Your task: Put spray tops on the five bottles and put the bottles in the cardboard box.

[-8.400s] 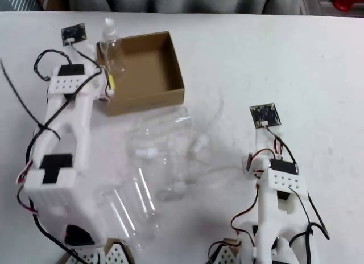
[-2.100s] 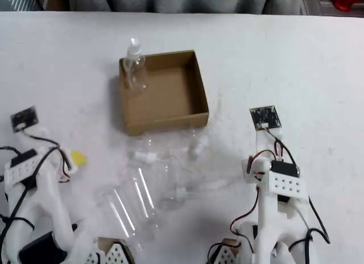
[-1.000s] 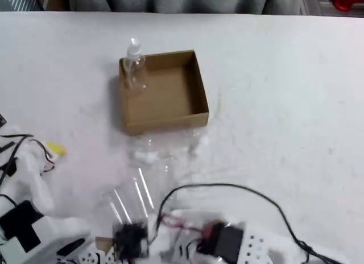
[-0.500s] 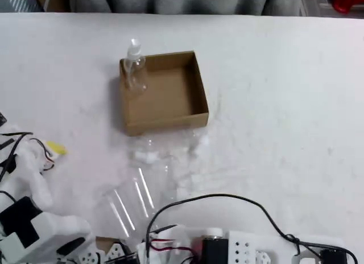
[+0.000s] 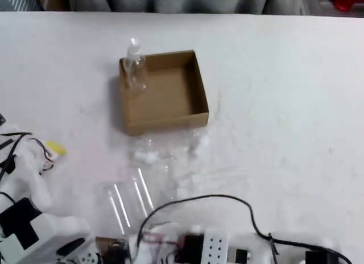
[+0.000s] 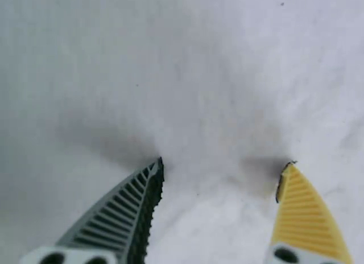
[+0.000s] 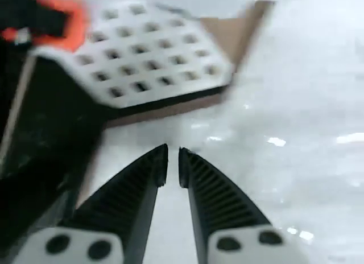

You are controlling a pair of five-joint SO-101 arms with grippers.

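Left gripper (image 6: 222,170) is hanging wide open just over the white table (image 6: 170,59), ribbed grey finger (image 6: 136,213) on one side, yellow finger (image 6: 301,218) on the other, and it's holding nothing. Right gripper (image 7: 172,160) is doing the opposite: its two black fingers (image 7: 133,196) are pinching almost together with only a sliver of gap, and nothing's sitting in there either. Just past those tips a white perforated plate (image 7: 148,59) is showing, with a strip of brown card (image 7: 244,25) peeking out under its edge. In the high view the left arm (image 5: 28,230) is sitting at about 8 o'clock from the table's middle, and the right arm (image 5: 210,250) is lying along the near edge at 6 o'clock with a black cable (image 5: 199,200) looping over it. The cardboard box (image 5: 168,123) is sitting around 11 o'clock from the middle, and one capped bottle (image 5: 135,65) is standing upright in its 10 o'clock corner. Loose spray tops (image 5: 145,157) are lying just off the box at its 6 o'clock, and clear bottles (image 5: 131,198) are lying on their sides further out the same way.
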